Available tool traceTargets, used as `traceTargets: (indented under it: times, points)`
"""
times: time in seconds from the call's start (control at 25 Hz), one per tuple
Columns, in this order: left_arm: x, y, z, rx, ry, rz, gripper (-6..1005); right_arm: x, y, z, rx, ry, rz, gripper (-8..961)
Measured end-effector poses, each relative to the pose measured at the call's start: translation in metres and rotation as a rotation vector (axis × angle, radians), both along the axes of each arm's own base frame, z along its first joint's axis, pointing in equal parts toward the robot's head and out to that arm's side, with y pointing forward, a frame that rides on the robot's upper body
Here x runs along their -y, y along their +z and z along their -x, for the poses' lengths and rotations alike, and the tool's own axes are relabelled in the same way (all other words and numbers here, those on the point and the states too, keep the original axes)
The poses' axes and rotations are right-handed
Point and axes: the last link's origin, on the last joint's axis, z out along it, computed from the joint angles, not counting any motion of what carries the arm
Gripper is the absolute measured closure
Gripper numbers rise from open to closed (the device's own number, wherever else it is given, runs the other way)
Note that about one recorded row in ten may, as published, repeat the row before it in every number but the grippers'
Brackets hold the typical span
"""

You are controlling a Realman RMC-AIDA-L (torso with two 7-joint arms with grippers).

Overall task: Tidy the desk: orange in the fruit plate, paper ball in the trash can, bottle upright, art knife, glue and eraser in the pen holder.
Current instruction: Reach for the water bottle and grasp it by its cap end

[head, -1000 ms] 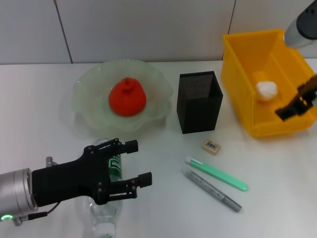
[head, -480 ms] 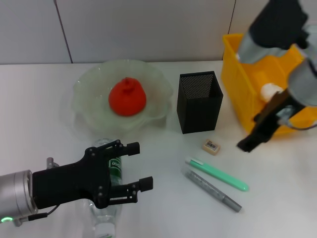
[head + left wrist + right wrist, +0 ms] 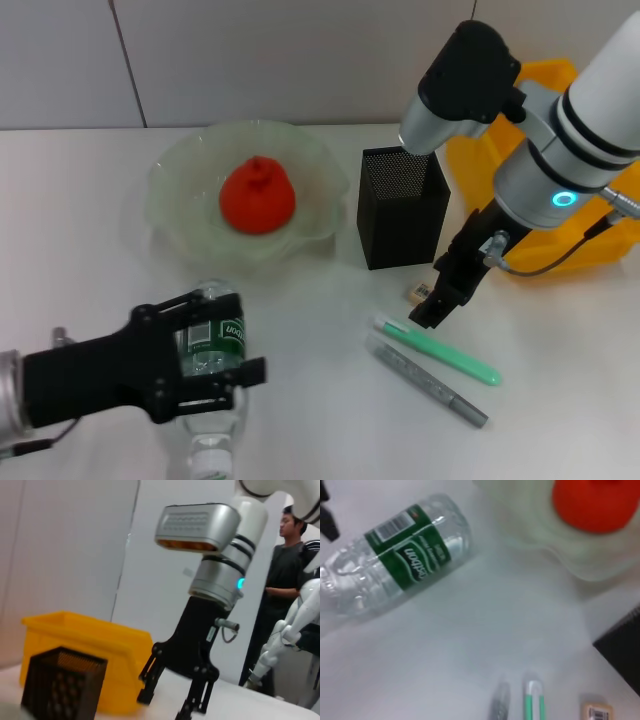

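The white worktop (image 3: 80, 220) carries everything. From the yellow plastic trash can (image 3: 600, 240), the right claw (image 3: 437, 300), released, has swung down over the tiny beige eraser (image 3: 416, 294). The left claw (image 3: 215, 355) has drawn back to the left, straddling the lying clear green-labelled bottle (image 3: 212, 345), apparently unclenched.

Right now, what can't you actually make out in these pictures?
- The paper ball: in the head view the right arm covers most of the trash can, so its inside is unseen.
- The eraser: mostly behind the right gripper in the head view, cut off by the edge in the right wrist view.
- The bottle: the left gripper hides its middle, and the cap end runs off the head view's bottom edge.
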Motion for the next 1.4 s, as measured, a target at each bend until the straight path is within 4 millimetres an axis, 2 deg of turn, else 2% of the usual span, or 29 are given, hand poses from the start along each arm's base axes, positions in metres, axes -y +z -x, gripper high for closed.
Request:
traceTargets:
  times: [0.24,0.36,0.4,0.52,0.56,0.68,0.92,1.04,1.24,1.36,1.4]
  points:
    - [-0.007,0.031,0.016,-0.077,0.207,0.157,136,0.002,-0.001,-0.004,-0.008,0.013,0.009,191]
    - [-0.009,0.041,0.014,-0.132,0.281,0.230,136,0.004,0.000,-0.009,-0.014,0.014,0.011,192]
    - [-0.011,0.048,0.007,-0.197,0.339,0.270,136,0.005,0.000,-0.010,-0.021,0.015,0.013,193]
    - [-0.013,0.051,0.004,-0.236,0.364,0.281,135,0.009,0.001,-0.012,-0.047,0.020,0.014,194]
    - [-0.015,0.053,-0.003,-0.329,0.401,0.296,135,0.010,0.002,-0.014,-0.054,0.021,0.011,194]
    - [-0.017,0.049,-0.012,-0.427,0.409,0.283,135,0.014,0.007,-0.016,-0.067,0.031,-0.003,196]
    - [-0.018,0.047,-0.022,-0.429,0.363,0.223,135,0.024,0.021,-0.022,-0.083,0.040,-0.042,198]
    - [-0.007,0.056,-0.020,-0.377,0.361,0.190,135,0.030,0.027,-0.028,-0.096,0.036,-0.067,200]
    - [0.025,0.070,-0.005,-0.254,0.343,0.050,135,0.040,0.033,-0.032,-0.156,0.043,-0.086,202]
    - [0.044,0.072,0.009,-0.176,0.349,-0.026,135,0.044,0.036,-0.034,-0.170,0.055,-0.092,203]
    - [0.044,0.072,0.009,-0.176,0.349,-0.026,136,0.046,0.037,-0.036,-0.171,0.059,-0.096,204]
